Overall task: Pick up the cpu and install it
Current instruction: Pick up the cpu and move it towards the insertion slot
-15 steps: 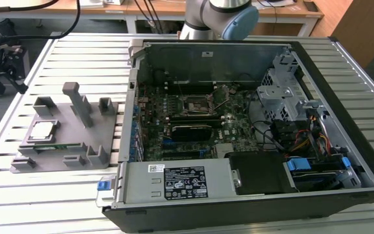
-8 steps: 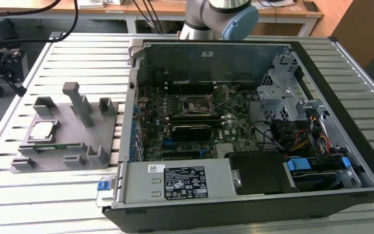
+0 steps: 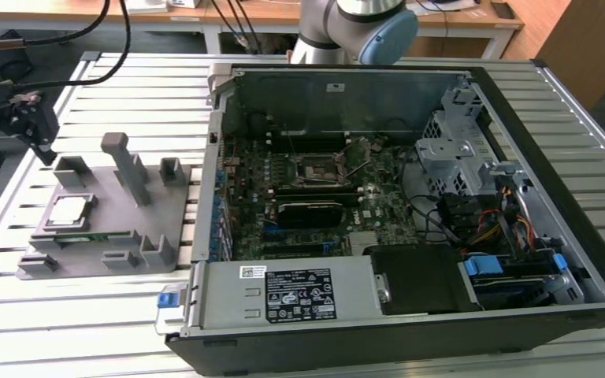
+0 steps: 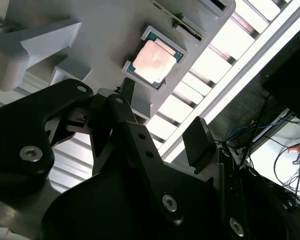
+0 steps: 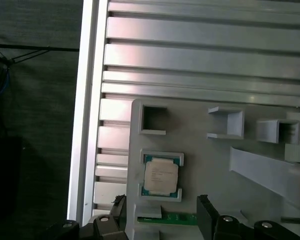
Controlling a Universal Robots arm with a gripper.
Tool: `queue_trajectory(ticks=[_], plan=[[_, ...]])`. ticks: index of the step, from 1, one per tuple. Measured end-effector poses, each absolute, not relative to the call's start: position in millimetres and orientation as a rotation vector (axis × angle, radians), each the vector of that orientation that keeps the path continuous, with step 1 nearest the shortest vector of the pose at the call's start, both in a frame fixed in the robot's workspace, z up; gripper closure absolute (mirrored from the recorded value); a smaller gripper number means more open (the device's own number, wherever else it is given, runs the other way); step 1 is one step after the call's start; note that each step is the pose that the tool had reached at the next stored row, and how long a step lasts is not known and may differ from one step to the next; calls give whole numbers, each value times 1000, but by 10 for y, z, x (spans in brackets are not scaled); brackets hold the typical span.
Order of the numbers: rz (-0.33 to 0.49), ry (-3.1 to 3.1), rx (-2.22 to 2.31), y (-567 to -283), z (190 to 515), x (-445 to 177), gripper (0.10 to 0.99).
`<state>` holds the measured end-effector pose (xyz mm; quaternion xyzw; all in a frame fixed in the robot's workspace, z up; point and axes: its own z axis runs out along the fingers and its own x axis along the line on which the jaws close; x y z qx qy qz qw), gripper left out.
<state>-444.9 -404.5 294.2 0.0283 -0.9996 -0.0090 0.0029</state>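
Robotics lab — slatted metal bench [image 3: 82, 327], opened computer case [image 3: 334, 90]

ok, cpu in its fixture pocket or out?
In. The cpu lies flat in its square pocket on the grey fixture; the open tool hangs clear of it, holding nothing.

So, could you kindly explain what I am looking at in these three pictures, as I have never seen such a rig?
It is a robot arm working at a slatted metal table. The exterior view comes from a camera off the arm; both wrist views from cameras riding on it. On the table lie an open computer case and a grey holder carrying the cpu and a green memory stick. The jaws stand open, holding nothing, near the cpu.
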Motion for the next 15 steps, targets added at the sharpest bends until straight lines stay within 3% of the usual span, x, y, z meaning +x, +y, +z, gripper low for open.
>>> queue_trajectory(ticks=[15], plan=[[-43,-3136,58,-4045,2812,-4449,424]])
